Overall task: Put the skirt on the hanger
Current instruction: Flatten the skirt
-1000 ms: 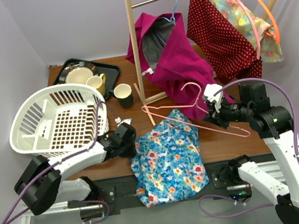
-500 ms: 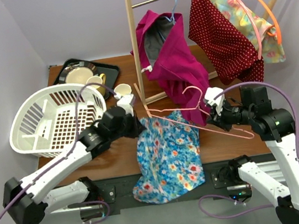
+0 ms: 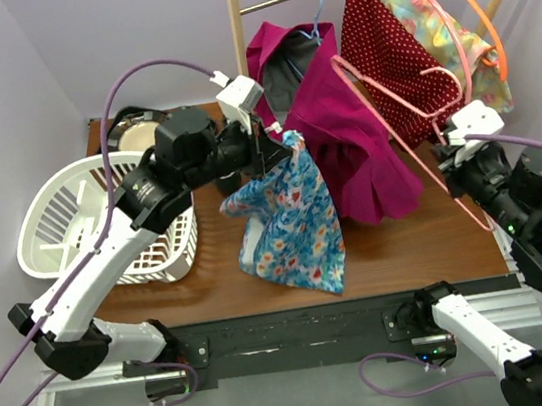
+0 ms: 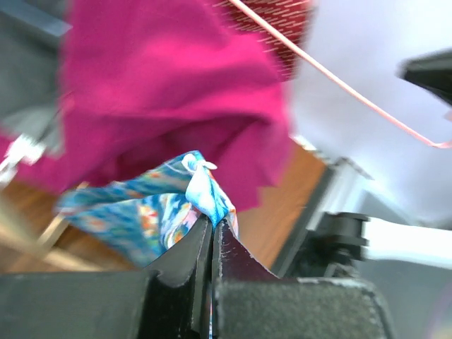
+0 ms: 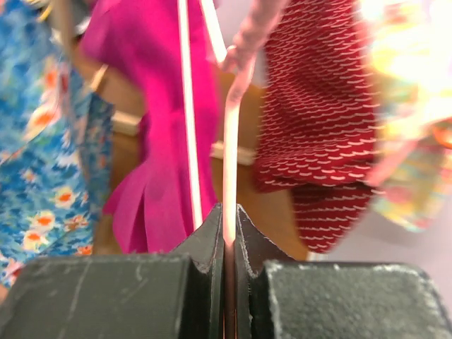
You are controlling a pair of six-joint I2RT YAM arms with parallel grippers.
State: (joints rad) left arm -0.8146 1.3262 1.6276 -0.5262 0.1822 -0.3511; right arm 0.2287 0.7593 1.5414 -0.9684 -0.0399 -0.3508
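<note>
The left claw (image 4: 212,224), clenched on the floral skirt (image 3: 289,221), has lifted it off the surface (image 3: 410,254), and the right claw (image 5: 227,217), grasping the pink hanger (image 5: 229,141), has raised it alongside, so joining them can begin.

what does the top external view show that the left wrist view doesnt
Only top external: the white laundry basket, the dark tray, the wooden rack, and the right hand gripping the pink hanger. Only left wrist: the left hand close up, shut on a pinch of the blue floral skirt beside a small white knot. Both: the skirt, the hanger's wire, the magenta garment and the red dotted garment.
</note>
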